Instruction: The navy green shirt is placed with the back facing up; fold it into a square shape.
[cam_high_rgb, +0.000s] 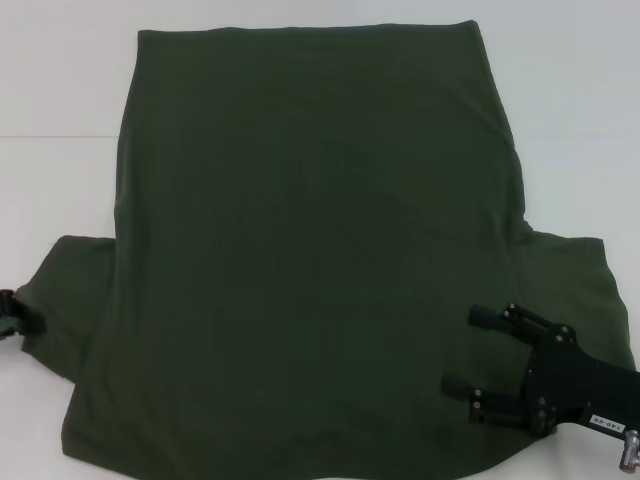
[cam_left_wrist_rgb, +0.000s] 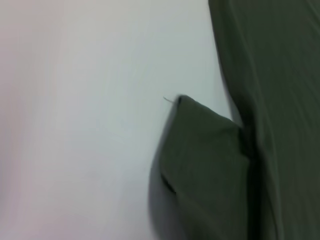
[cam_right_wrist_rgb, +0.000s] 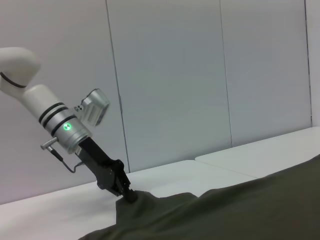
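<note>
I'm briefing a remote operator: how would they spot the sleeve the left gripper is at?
The navy green shirt covers most of the white table. Its left sleeve juts out beside the robot, where the left gripper touches its outer edge, unlike the opposite sleeve.

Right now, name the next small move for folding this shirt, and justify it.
Probably draw the left sleeve outward, away from the body of the navy green shirt. The left gripper sits at that sleeve's outer edge, its tips down in the cloth, which bunches there. The right gripper is open above the shirt near the other sleeve, gripping nothing.
</note>
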